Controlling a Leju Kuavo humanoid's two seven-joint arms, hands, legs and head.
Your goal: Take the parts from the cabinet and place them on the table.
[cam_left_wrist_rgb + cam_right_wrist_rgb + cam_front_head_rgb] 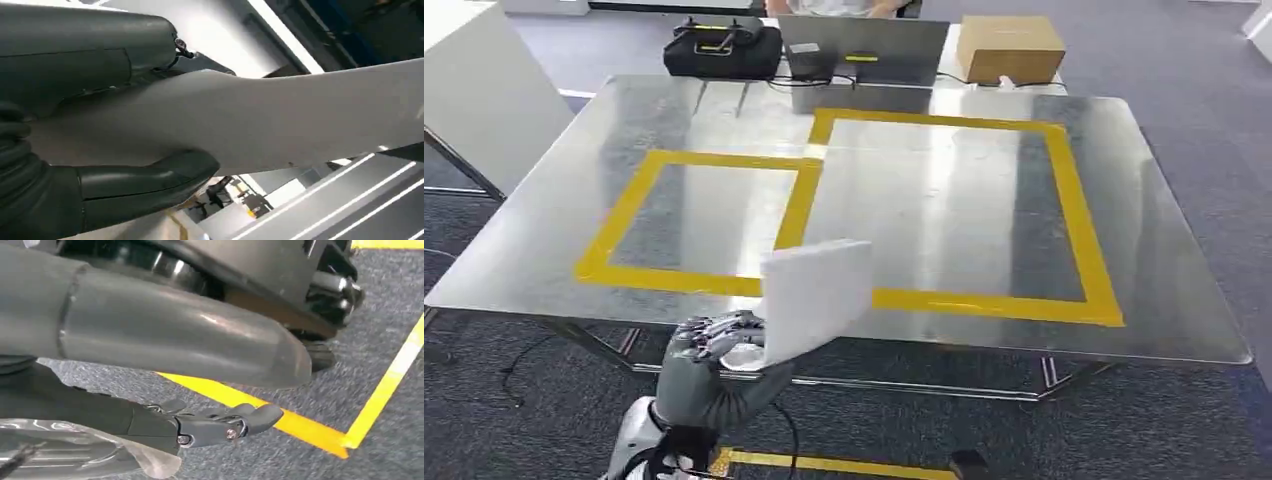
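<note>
A flat white panel (816, 296), the part, is held up at a tilt in front of the near edge of the tabletop (944, 215), its upper portion overlapping the yellow tape outline (1074, 210) as seen from the head view. The left hand (719, 345) grips it at its lower left corner; in the left wrist view the thick thumb (145, 182) presses one face of the panel (280, 120) while the darker fingers (100, 55) close over the opposite face. The panel is off the tabletop, carried in the air just short of it.

The right hand (165, 355) hangs low over grey carpet (360, 340) crossed by yellow floor tape (280, 417). Its thumb and fingers are apart and nothing lies between them.

The tabletop is a shiny metal sheet marked with two adjoining yellow tape rectangles. At its far edge sit a black bag (724, 48), a grey laptop (864, 55) and a brown cardboard box (1009, 47). A white board (479, 95) stands to the left of the tabletop.
</note>
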